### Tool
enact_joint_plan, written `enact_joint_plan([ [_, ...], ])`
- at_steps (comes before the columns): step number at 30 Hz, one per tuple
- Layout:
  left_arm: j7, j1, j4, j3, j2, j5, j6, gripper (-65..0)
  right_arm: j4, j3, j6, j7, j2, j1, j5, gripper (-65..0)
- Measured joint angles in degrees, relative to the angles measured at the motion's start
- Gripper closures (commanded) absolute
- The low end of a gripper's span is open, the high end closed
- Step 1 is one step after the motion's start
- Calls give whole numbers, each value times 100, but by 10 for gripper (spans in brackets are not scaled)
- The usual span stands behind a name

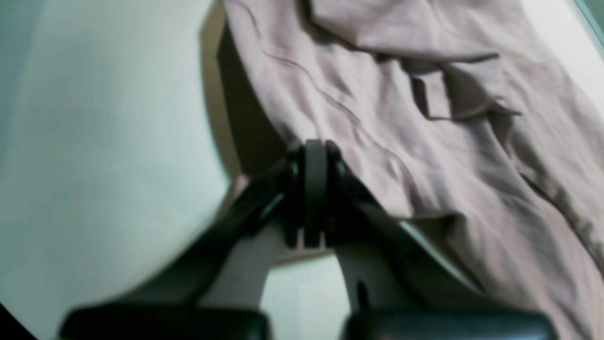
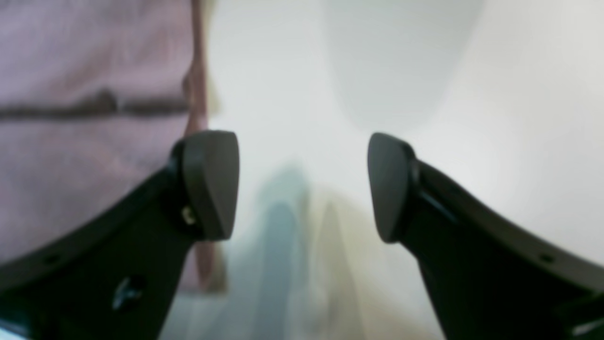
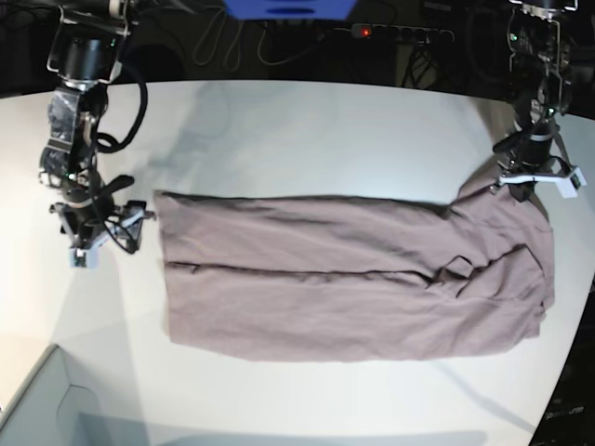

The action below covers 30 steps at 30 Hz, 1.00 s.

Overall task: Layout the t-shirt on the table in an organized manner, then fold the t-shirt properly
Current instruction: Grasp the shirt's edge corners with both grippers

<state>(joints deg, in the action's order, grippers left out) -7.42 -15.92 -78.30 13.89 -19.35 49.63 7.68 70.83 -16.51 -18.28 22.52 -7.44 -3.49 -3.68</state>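
Note:
The dusty mauve t-shirt (image 3: 344, 279) lies as a long wrinkled band across the white table (image 3: 307, 130), with one layer doubled over along its length. Its far right corner rises off the table to my left gripper (image 3: 514, 182). In the left wrist view that gripper (image 1: 315, 158) is shut, pinching the edge of the t-shirt (image 1: 424, 141), and a dark shadow lies under the lifted cloth. My right gripper (image 3: 121, 225) stands open just off the shirt's left edge. In the right wrist view the right gripper (image 2: 302, 186) holds nothing, with the t-shirt (image 2: 85, 71) beside its left finger.
A pale grey-green box corner (image 3: 37, 404) sits at the front left. Cables and a power strip (image 3: 400, 32) run behind the table's far edge. The table's curved edge (image 3: 569, 372) passes close to the shirt's right end.

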Motion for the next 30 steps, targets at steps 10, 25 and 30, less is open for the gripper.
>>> enact_joint_plan([
  [10,-11,-55,31,0,17,0,17,-1,938,859,-7,-9,125,800,-17,-426],
  [25,-9,-57,31,0,15,-2,20,-5,-203,962,15,-431,334,551,-20,-372],
  [30,-9,-72,28,0,13,0,11,-3,-262,979,15,-437,376,542,-122,-89],
])
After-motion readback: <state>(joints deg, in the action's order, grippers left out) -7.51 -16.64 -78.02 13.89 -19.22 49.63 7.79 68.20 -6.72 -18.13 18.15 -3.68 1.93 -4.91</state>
